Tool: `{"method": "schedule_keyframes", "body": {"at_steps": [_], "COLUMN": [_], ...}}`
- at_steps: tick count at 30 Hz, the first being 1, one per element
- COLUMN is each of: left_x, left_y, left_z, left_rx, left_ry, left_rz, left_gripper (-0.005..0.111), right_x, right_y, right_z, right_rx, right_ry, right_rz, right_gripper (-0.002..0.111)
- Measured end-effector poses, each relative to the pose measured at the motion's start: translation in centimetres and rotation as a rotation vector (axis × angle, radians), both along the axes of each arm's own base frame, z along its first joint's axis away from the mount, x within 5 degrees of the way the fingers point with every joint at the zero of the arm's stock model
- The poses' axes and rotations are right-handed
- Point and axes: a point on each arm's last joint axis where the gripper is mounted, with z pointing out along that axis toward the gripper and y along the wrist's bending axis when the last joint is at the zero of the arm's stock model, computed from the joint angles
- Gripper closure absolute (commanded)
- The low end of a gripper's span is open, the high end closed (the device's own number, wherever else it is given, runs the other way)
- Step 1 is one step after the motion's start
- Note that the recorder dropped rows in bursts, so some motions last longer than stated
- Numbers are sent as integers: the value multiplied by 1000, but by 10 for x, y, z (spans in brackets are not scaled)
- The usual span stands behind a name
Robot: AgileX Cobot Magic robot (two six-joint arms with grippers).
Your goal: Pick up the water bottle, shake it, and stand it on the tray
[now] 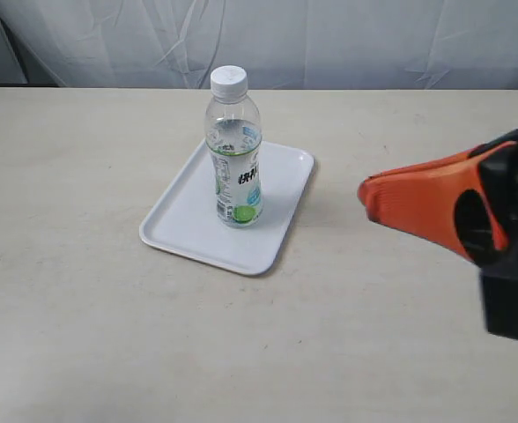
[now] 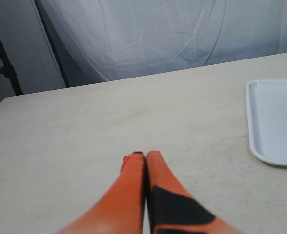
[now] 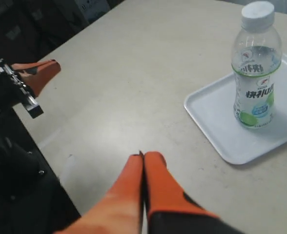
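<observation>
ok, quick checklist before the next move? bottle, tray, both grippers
1. Bottle standing upright: ok.
2. Bottle base inside the rim of the tray: ok.
3. Cap on the bottle: ok. How tight it is: cannot tell.
4. Right gripper clear of bottle and tray: ok. It is shut, empty and off to the side over the table.
5. Left gripper clear: ok. It is shut, empty, over bare table and apart from the tray.
6. Shake done: cannot tell from these pictures.
</observation>
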Motion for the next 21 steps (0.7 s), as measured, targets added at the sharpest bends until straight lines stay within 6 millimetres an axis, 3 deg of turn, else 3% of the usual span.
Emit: {"method": "schedule_keyframes", "body": {"at_steps": [10, 14, 21], "left_x": [0, 0, 0], "left_y": [0, 0, 0], "left_z": [0, 0, 0], "left_rx": [0, 0, 0], "left_ry": [0, 0, 0], "left_rz": [0, 0, 0], "left_gripper": [106, 106, 106], "right_x": [-17, -13, -14], "right_y": [-36, -58, -95], "right_z": [16, 10, -27], "right_rx": [38, 52, 57], "right_ry": [-200, -249, -356], "right_rz": [-43, -239, -657], "right_gripper": [108, 108, 108]}}
